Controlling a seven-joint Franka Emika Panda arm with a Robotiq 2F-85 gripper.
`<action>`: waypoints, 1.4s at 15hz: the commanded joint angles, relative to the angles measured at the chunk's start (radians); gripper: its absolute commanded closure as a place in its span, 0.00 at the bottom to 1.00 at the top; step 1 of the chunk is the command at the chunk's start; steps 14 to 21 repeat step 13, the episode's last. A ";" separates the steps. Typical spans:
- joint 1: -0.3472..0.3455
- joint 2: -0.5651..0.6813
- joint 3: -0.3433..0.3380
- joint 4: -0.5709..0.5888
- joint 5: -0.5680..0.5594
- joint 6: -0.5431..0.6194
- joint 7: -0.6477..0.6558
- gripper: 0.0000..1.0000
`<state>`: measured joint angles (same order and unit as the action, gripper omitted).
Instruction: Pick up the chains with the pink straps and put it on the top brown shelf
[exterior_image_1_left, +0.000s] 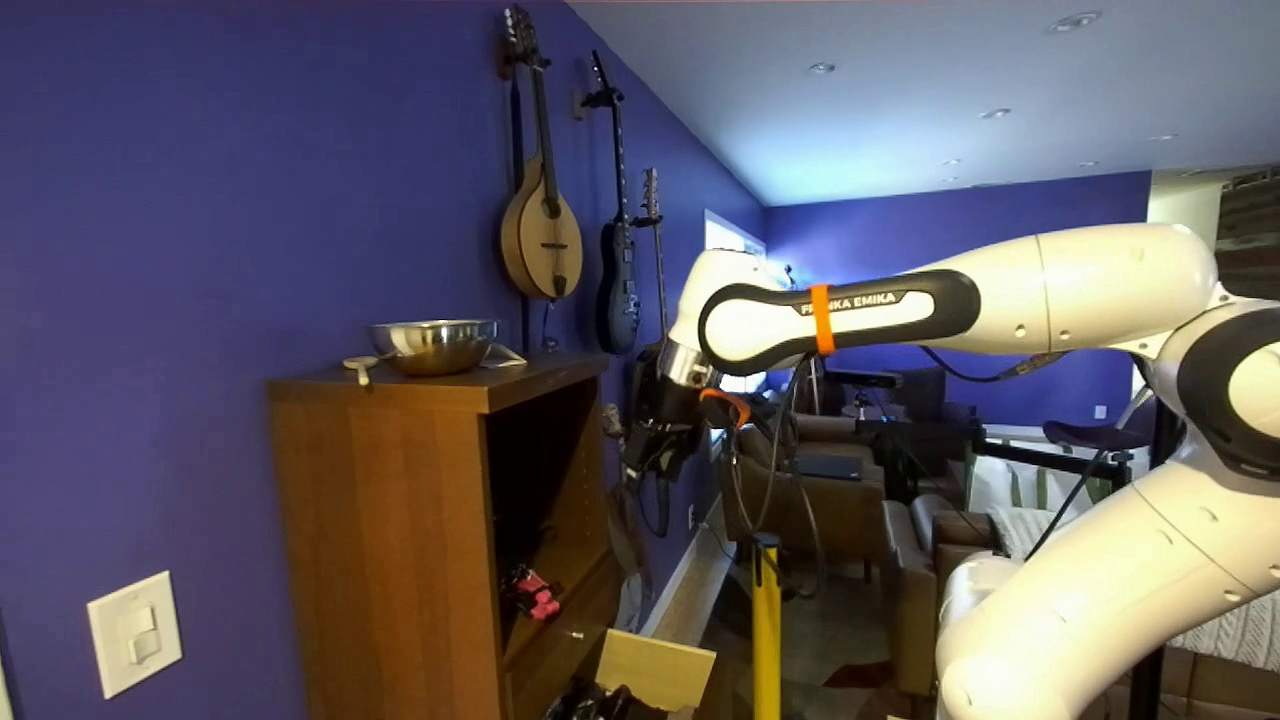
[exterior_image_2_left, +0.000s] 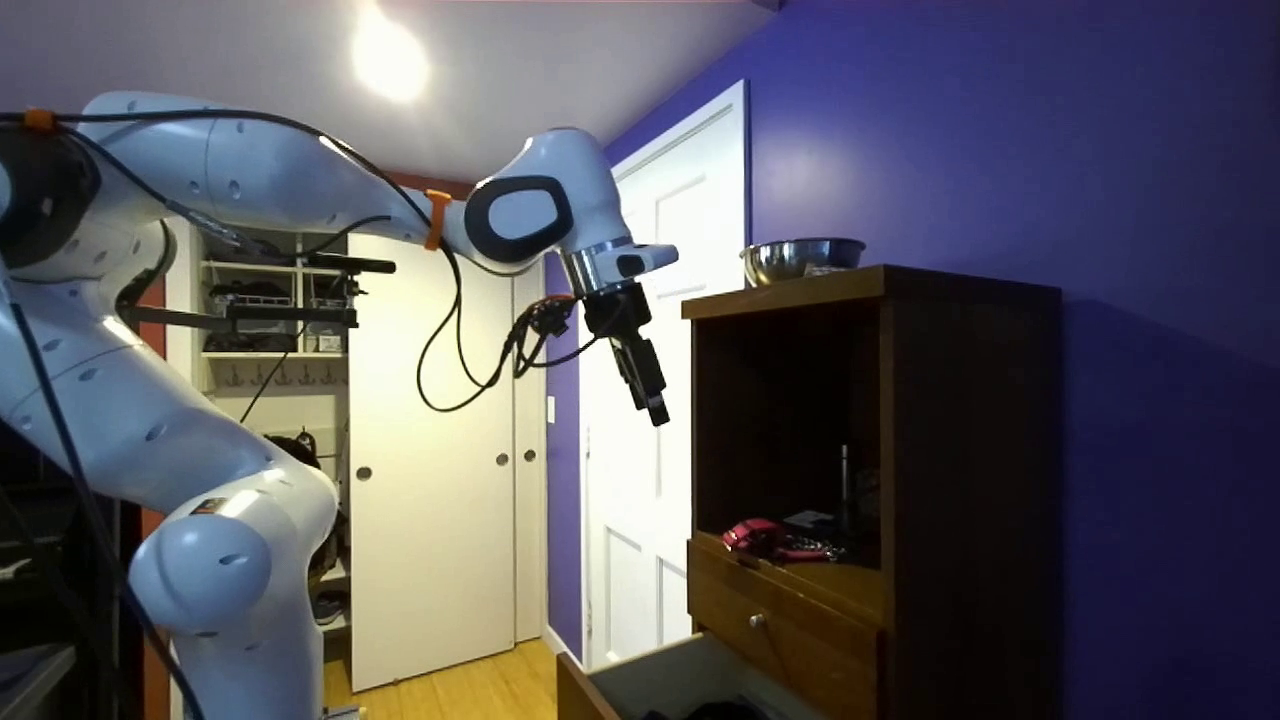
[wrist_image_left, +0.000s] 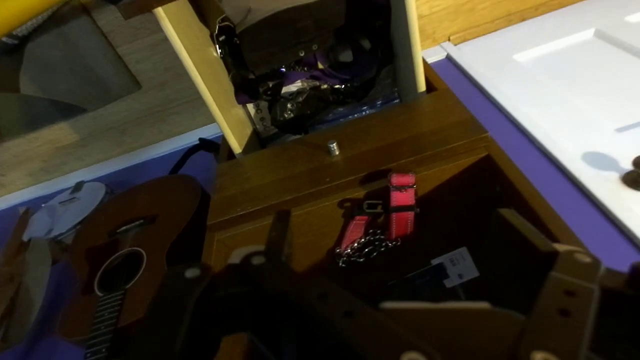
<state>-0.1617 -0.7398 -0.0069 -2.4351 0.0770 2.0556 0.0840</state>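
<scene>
The chains with the pink straps (exterior_image_2_left: 757, 537) lie limp on the brown shelf (exterior_image_2_left: 845, 582) in the cabinet's open compartment, near its front edge. They also show in an exterior view (exterior_image_1_left: 537, 596). In the wrist view, the pink straps (wrist_image_left: 402, 220) have a silver chain and dark buckle beside them on the shelf (wrist_image_left: 311, 227). My gripper (wrist_image_left: 393, 216) is open and empty, its fingers apart to either side of the chains in that picture. In both exterior views the gripper (exterior_image_1_left: 650, 465) (exterior_image_2_left: 655, 405) hangs tilted downward outside the cabinet front, higher than the chains and apart from them.
A metal bowl (exterior_image_2_left: 803, 259) stands on the cabinet top (exterior_image_1_left: 440, 385). Below the shelf, an open drawer (wrist_image_left: 200, 75) with dark items juts out. A card (wrist_image_left: 456, 267) and an upright cylinder (exterior_image_2_left: 845, 490) are inside the compartment. Guitars (wrist_image_left: 135, 240) hang beside the cabinet.
</scene>
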 joint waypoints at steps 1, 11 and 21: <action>0.079 -0.046 -0.093 0.064 0.027 -0.168 -0.112 0.00; 0.059 -0.020 -0.059 0.037 -0.002 -0.101 -0.052 0.00; 0.059 -0.020 -0.059 0.037 -0.002 -0.101 -0.052 0.00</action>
